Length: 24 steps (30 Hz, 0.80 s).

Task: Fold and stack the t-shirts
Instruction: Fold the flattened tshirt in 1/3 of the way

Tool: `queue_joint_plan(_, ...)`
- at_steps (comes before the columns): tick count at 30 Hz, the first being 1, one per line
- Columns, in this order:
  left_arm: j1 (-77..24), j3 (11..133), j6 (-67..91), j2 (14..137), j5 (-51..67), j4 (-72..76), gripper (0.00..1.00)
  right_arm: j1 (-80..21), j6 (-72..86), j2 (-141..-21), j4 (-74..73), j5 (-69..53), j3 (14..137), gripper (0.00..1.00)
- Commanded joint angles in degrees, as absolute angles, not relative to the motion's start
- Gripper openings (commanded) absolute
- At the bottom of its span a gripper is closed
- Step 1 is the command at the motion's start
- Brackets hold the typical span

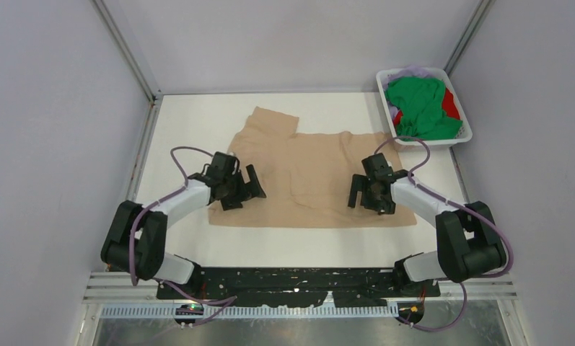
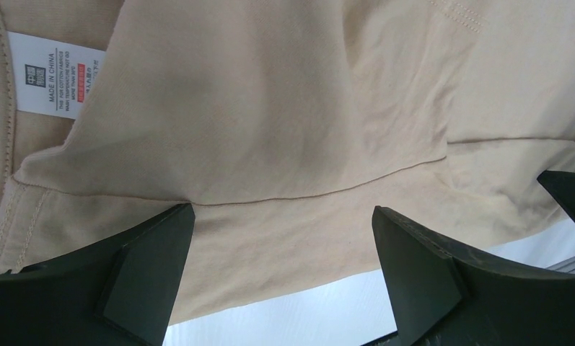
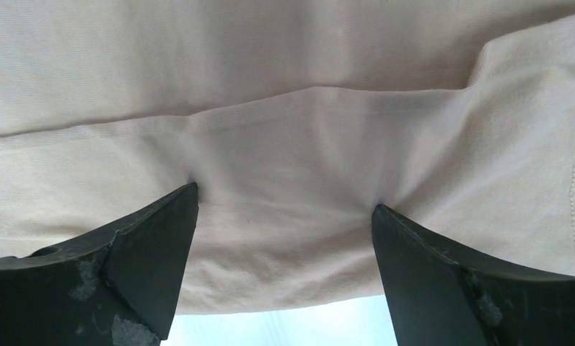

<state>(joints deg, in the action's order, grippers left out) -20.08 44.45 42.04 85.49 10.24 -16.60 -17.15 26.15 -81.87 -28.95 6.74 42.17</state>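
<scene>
My left gripper [image 1: 244,192], jaws wide apart, sits over the left edge of the beige t-shirt [image 1: 306,180] spread mid-table. My right gripper [image 1: 368,199], equally wide, presses its right side. Far right, a green t-shirt [image 1: 421,108] fills the white basket [image 1: 463,138].

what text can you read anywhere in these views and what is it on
"MADE IN CHINA": on the white care tag on the beige t-shirt, running sideways in the left wrist view.
Smaller lines, a red line and a logo mark on that tag: too small to read.
Top and right wrist views: no readable text.
</scene>
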Motion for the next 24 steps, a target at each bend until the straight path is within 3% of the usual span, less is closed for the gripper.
queue_joint_plan(1, -24.16, 36.64, 45.33, 77.90, 7.14, -22.66, 0.99, -17.13, 28.25, -77.76, -41.23, 2.76, 37.82, 0.96)
queue_joint_plan(9, -30.13, 28.50, 50.46, 64.59, 4.36, -26.02, 1.00, -17.35, 31.13, -69.79, -46.39, 2.57, 33.49, 0.95)
queue_joint_plan(24, -37.78, 23.21, 55.62, 53.44, 1.36, -34.97, 1.00, -22.30, 38.36, -63.09, -49.04, -2.65, 28.63, 0.96)
